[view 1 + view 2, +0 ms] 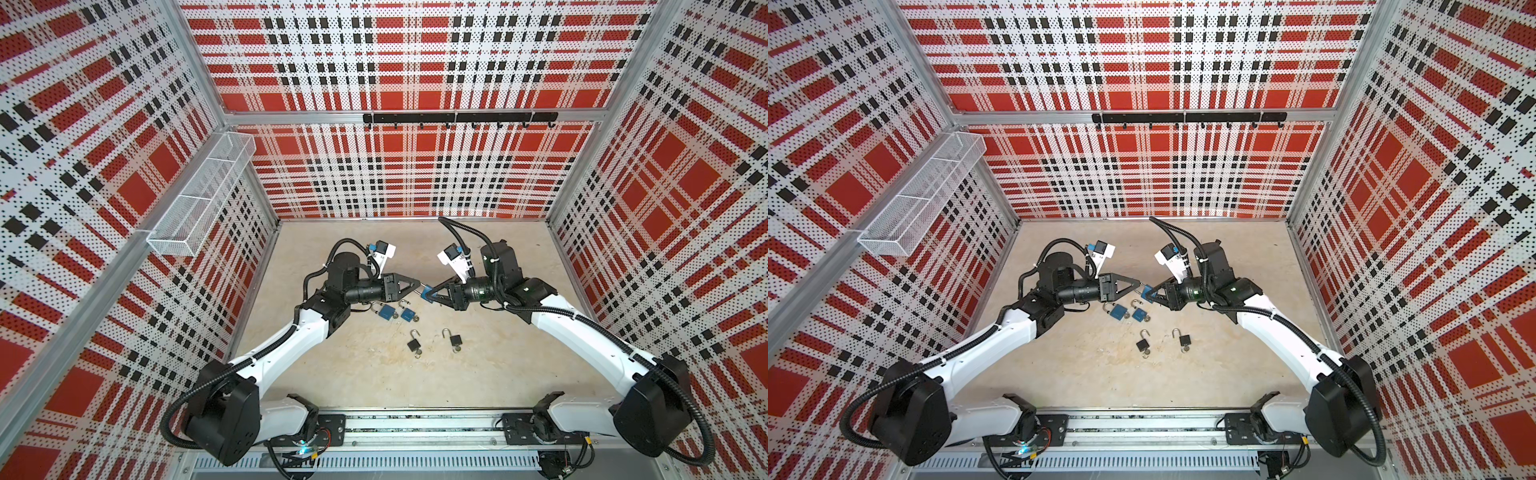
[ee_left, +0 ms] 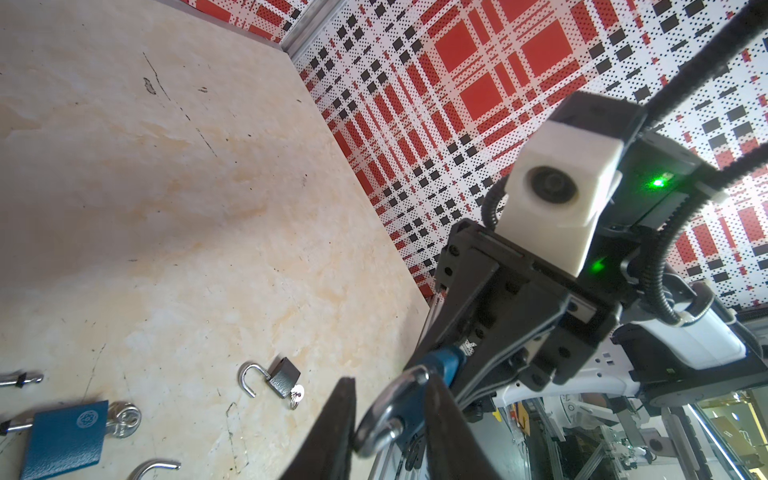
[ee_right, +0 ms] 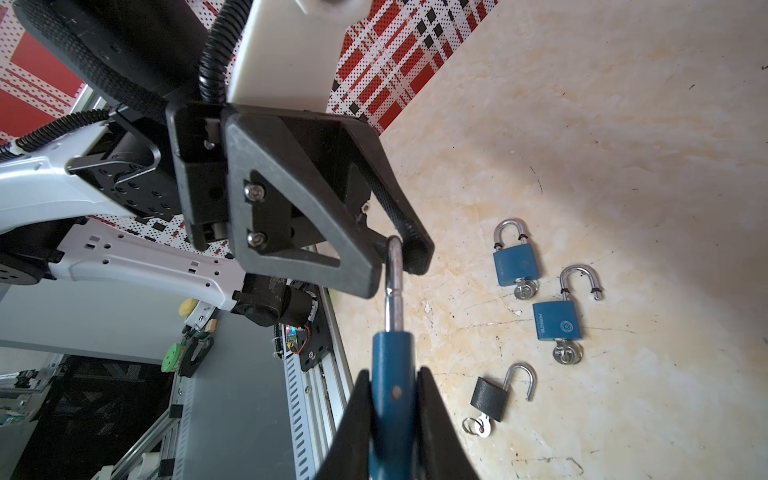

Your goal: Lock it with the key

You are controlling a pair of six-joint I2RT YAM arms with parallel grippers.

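Observation:
A blue padlock [image 3: 392, 374] hangs above the table between the two arms, its body pinched edge-on by my right gripper [image 3: 392, 372], seen in both top views [image 1: 426, 294] [image 1: 1147, 294]. Its silver shackle [image 3: 395, 266] points toward my left gripper [image 2: 390, 382], whose fingers [image 2: 345, 415] stand close on either side of the shackle loop [image 2: 390, 411] with only a sliver of room. In a top view the left gripper [image 1: 420, 286] meets the right gripper [image 1: 430, 293] tip to tip. The held padlock's key is hidden.
On the table below lie two blue padlocks [image 1: 386, 311] [image 1: 408, 314] and two small black padlocks [image 1: 413, 344] [image 1: 456, 340], each with a key in it, all with shackles raised. A wire basket [image 1: 203, 191] hangs on the left wall, a hook rail [image 1: 459, 117] on the back wall.

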